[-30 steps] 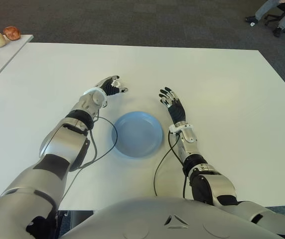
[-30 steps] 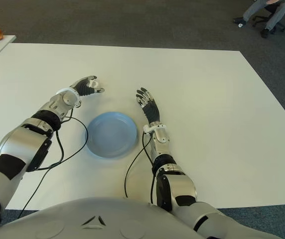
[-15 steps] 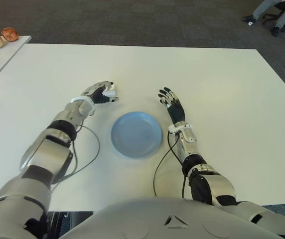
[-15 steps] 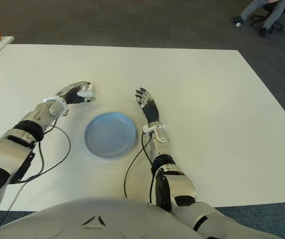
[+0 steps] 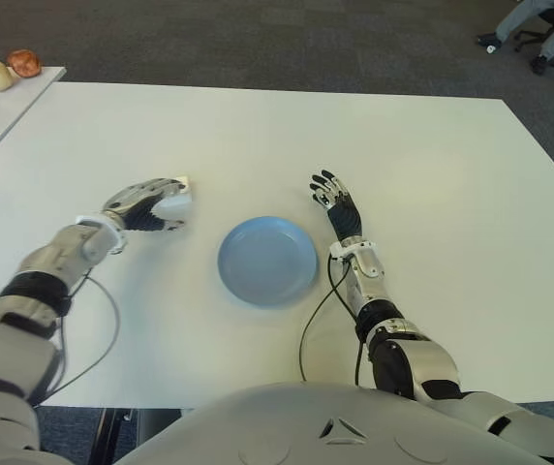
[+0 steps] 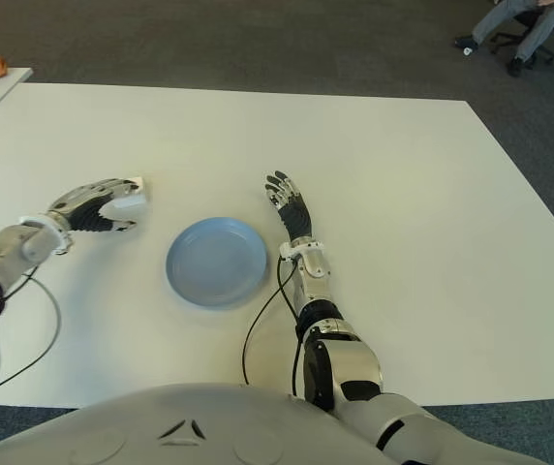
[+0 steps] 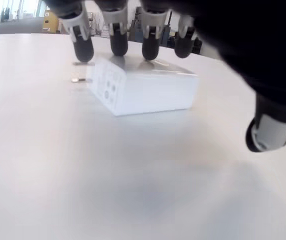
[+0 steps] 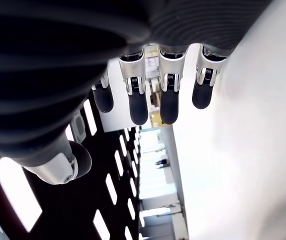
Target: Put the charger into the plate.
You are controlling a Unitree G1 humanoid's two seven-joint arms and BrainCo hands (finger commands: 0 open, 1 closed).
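A broad white table [image 5: 432, 145] fills most of the frame. A blue plate [image 5: 267, 260] lies on it just below centre, and a white charger [image 5: 173, 201] sits on it at centre left, well apart from the plate.

Silver-and-black left hand [image 5: 146, 203] is stretched out to the robot's left with its four dark fingertips [image 7: 118, 47] arched down and thumb held apart, while the right hand [image 5: 336, 203] is held above the table, fingers spread and holding nothing.
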